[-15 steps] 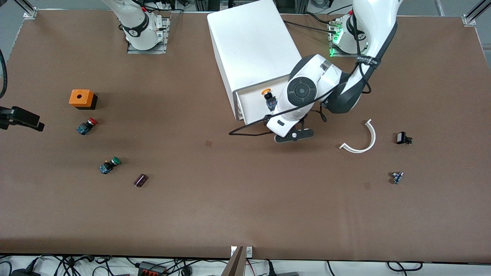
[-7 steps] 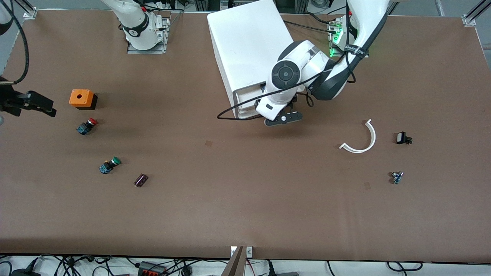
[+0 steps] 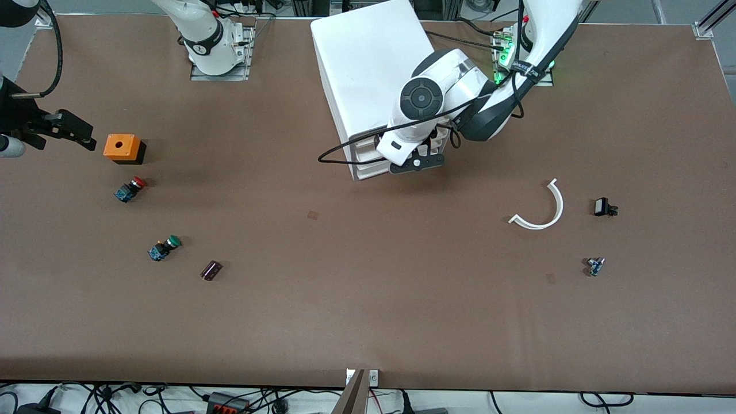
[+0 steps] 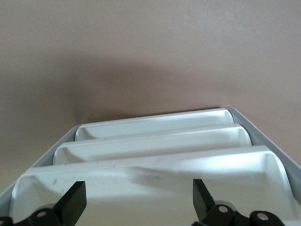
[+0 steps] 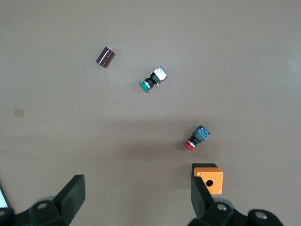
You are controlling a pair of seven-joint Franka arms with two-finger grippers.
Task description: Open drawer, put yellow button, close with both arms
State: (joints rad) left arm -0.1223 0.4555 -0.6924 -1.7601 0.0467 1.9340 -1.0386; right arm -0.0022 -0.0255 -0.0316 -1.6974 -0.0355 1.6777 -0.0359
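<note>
The white cabinet stands between the arm bases. Its highest drawer is pushed in, its front about level with the two lower drawers. In the left wrist view the drawer's front lies right before my open, empty left gripper. In the front view the left gripper is at the drawer fronts. The yellow button is hidden. My right gripper hangs open and empty over the table at the right arm's end, beside an orange box. It also shows in the right wrist view.
A red-capped button, a green-capped button and a dark cylinder lie nearer the front camera than the orange box. A white curved piece, a black part and a small blue part lie toward the left arm's end.
The left gripper moved toward the cabinet and the open drawer slid in, hiding the yellow button. The right gripper moved over the table toward the orange box.
</note>
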